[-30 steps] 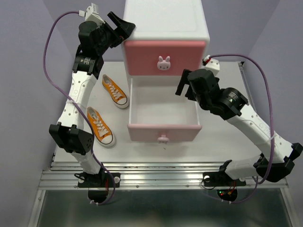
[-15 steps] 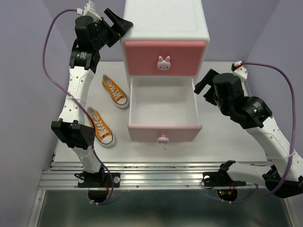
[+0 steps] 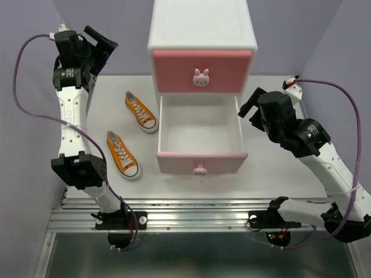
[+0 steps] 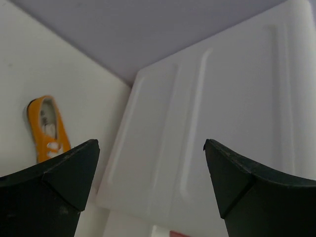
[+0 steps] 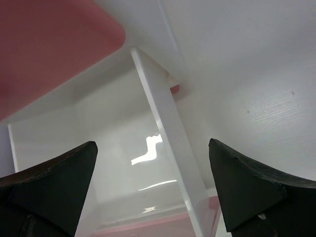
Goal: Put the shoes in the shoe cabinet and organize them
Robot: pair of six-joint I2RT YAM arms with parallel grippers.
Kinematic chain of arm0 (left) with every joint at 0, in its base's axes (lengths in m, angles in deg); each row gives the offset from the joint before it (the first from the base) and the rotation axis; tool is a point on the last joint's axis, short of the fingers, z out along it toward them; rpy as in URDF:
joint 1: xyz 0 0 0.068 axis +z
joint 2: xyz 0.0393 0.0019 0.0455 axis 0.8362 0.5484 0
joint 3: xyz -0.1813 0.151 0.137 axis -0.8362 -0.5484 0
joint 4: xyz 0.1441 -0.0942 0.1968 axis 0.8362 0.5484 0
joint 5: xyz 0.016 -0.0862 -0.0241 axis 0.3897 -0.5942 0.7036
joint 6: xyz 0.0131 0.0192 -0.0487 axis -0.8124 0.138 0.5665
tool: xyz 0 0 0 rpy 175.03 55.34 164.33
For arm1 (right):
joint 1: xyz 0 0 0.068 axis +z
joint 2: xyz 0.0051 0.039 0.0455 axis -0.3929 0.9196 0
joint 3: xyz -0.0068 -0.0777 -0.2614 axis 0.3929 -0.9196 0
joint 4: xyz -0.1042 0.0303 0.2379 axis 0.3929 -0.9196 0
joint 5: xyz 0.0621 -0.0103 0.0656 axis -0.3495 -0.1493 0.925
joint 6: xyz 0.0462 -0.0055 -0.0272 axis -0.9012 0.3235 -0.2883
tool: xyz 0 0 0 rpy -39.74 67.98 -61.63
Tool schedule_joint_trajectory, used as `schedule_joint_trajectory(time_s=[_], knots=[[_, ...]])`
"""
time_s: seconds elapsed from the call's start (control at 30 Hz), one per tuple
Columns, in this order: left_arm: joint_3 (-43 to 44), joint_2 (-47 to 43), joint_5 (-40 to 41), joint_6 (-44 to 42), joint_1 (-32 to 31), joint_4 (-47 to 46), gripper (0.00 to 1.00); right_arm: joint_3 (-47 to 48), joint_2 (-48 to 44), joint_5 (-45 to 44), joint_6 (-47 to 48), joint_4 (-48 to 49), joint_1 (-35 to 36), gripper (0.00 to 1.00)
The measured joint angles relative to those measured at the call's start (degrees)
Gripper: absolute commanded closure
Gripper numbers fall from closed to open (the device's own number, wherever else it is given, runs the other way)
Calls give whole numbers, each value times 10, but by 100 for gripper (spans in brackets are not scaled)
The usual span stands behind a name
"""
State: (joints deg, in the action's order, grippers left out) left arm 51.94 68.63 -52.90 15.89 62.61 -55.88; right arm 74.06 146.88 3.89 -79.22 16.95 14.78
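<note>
Top external: shoe cabinet (image 3: 203, 29) sits back-centre on the table (image 3: 278, 174). Upper drawer (image 3: 202, 62) shut, lower drawer (image 3: 200, 161) pulled right out, white floor showing. Two orange sneakers lie left of it, apart: far sneaker (image 3: 141, 111) near the cabinet's corner, near sneaker (image 3: 122, 153) just beside the drawer front. L gripper (image 3: 101, 40) is up by the back-left corner, jaws wide, holding nothing. R gripper (image 3: 248, 103) is just right of the open drawer, jaws wide too, nothing in them.

Right gripper (image 5: 152, 143) spread wide, above open drawer (image 5: 94, 131), white side wall (image 5: 167, 148)
</note>
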Motion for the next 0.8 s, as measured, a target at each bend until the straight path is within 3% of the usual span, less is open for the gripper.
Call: schedule_joint_trajectory(time_s=[0.17, 0.27, 0.47, 0.67, 0.8], knots=[[-155, -113, 56, -37, 39, 84, 1, -17, 2, -4, -6, -13, -29, 0], [-299, -214, 88, -56, 67, 110, 1, -17, 18, 17, -3, -17, -85, 0], [-506, -337, 113, -54, 114, 150, 1, -17, 82, 78, 23, -15, -215, 0], [-631, -362, 115, -52, 115, 149, 1, -19, 121, 148, 52, -11, -333, 0], [-687, -356, 113, -44, 115, 132, 2, -20, 124, 171, 76, -4, -337, 0]])
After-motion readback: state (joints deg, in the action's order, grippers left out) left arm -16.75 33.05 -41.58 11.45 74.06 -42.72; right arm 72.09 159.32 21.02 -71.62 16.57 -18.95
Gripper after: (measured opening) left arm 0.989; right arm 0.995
